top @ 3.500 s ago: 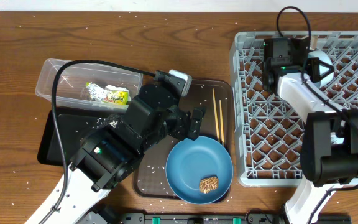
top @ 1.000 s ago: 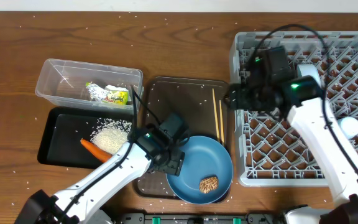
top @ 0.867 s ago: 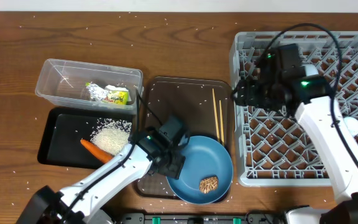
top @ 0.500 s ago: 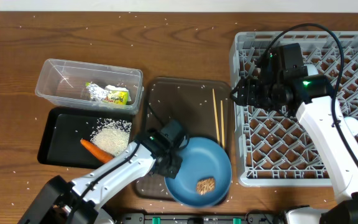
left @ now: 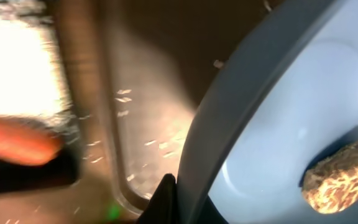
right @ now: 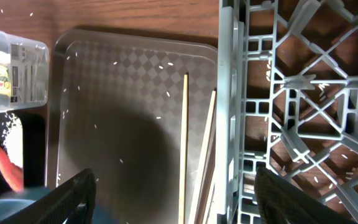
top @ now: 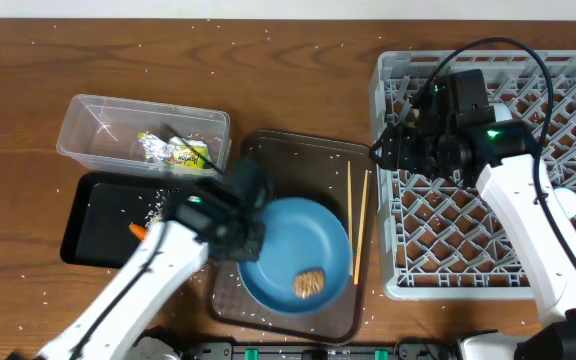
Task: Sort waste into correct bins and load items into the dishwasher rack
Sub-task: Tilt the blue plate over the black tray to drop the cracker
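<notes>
The left pincer (top: 251, 238) is closed on the left rim of the blue plate (top: 303, 240). The plate sits over the near part of the brown tray (top: 298, 150), and I cannot tell if it rests on the tray or is held up a bit. A brown chunk (top: 309, 283) lies in the plate, toward its near side. The two chopsticks (top: 356, 225) lie on the right side of the brown tray, just beside the plate, and their near ends come together. The right pincer (top: 378, 152) hangs by the left wall of the grey rack (top: 468, 260), above the far ends of the chopsticks, with its fingers wide apart and nothing between them. To the left, the clear tub (top: 98, 120) holds the foil ball (top: 151, 148) and the yellow-green wrapper (top: 186, 153). Just in front of it is the black tray (top: 88, 225), partly hidden by the left arm. A bit of the carrot (top: 138, 232) and some rice (top: 154, 212) show in it. More white grains lie all over the table (top: 268, 70).
</notes>
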Tool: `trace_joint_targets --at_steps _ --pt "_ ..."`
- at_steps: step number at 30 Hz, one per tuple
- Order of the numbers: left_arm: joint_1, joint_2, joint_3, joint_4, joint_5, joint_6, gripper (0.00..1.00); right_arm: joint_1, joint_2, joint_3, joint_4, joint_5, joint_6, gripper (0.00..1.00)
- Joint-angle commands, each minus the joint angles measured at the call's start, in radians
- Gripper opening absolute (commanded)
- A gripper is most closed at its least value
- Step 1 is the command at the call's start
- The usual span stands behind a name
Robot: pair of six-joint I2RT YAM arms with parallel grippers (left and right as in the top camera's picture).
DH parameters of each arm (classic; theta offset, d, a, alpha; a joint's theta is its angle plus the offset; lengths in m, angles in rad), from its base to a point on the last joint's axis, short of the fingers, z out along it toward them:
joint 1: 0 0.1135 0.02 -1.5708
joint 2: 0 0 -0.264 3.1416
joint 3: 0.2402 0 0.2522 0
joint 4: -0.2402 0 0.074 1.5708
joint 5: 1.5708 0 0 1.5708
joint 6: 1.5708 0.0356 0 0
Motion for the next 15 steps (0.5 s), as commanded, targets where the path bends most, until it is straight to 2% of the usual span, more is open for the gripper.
trace_joint_targets --at_steps 1,3,7,10,15 --pt "0.098 -0.055 0.107 -0.114 -0.169 -0.053 0.06 -0.011 0.006 0.005 0.002 -0.01 -0.005 0.75" --pt "0.154 -0.065 0.16 -0.214 -0.317 -0.092 0.06 -0.011 0.006 0.005 0.004 -0.01 -0.005 0.75" --pt "0.243 -0.066 0.231 -0.368 -0.581 -0.095 0.06 -0.011 0.006 0.005 0.015 -0.01 -0.005 0.77" --pt "0.285 -0.065 0.235 -0.43 -0.759 -0.097 0.06 -0.011 0.006 0.005 0.021 -0.01 -0.005 0.76" --pt "0.306 -0.045 0.231 -0.403 -0.867 -0.215 0.06 -0.011 0.006 0.005 0.041 -0.01 -0.005 0.77"
